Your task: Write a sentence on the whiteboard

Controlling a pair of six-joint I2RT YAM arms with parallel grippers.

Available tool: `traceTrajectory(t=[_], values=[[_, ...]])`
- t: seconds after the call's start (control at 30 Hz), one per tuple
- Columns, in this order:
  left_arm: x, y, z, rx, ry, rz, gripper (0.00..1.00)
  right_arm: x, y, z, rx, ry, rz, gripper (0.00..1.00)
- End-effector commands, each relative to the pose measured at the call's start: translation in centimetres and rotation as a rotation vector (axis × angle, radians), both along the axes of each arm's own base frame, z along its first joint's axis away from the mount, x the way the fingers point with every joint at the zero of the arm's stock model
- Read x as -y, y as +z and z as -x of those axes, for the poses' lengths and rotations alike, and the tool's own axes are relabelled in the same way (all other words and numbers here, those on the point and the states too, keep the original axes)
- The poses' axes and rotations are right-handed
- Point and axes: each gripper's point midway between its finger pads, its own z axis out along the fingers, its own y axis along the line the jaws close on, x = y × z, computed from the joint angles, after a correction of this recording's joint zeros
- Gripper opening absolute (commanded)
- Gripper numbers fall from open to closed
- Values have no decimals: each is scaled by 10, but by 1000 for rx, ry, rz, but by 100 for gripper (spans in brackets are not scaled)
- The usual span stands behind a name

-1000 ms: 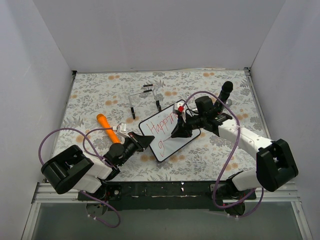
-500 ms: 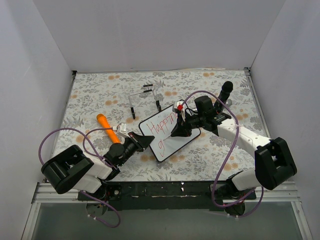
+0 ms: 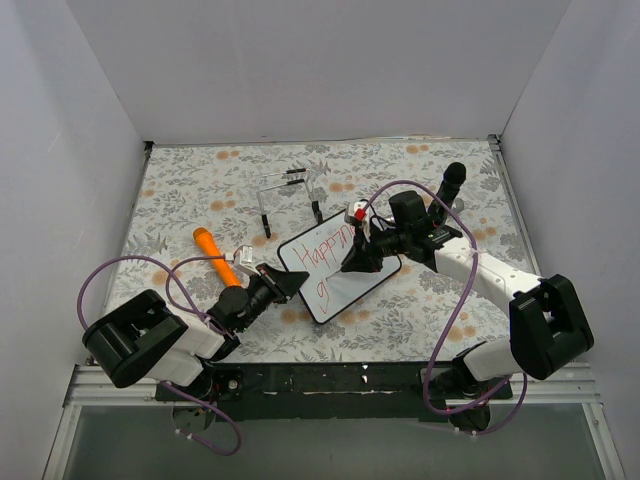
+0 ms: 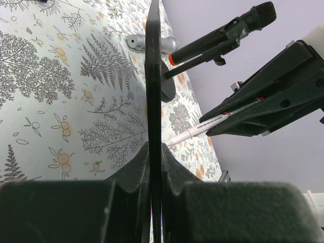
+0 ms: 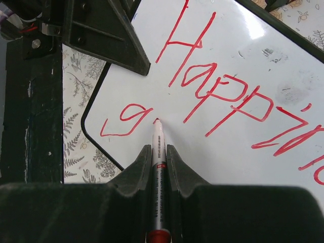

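Observation:
The whiteboard (image 3: 335, 280) lies tilted at the table's middle, and I see it edge-on in the left wrist view (image 4: 153, 76). My left gripper (image 3: 290, 283) is shut on its near-left edge (image 4: 154, 147). My right gripper (image 3: 355, 262) is shut on a red marker (image 5: 157, 134), and the marker tip touches the board (image 5: 228, 152) just right of a red "g" (image 5: 129, 119). The sentence (image 5: 223, 88) reads "Happin" on the first line and runs out of view. The marker also shows in the left wrist view (image 4: 197, 130).
Four thin pens with black caps lie behind the board. An orange microphone (image 3: 215, 255) lies to the left. A black microphone-like object (image 3: 450, 185) lies at the right rear. A small silver cylinder (image 4: 136, 41) lies on the floral cloth. White walls enclose three sides.
My right gripper has shifted slightly with the marker along the second line, to just past the "g". The left arm and the board have not moved.

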Motion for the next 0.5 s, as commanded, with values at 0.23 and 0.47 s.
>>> traceTrajectory(t=[0.23, 0.47], values=[[1, 53, 4, 157, -12, 136, 0, 9, -12, 18, -1, 66, 32, 1], [1, 54, 4, 159, -15, 139, 0, 9, -13, 22, -9, 85, 33, 1]])
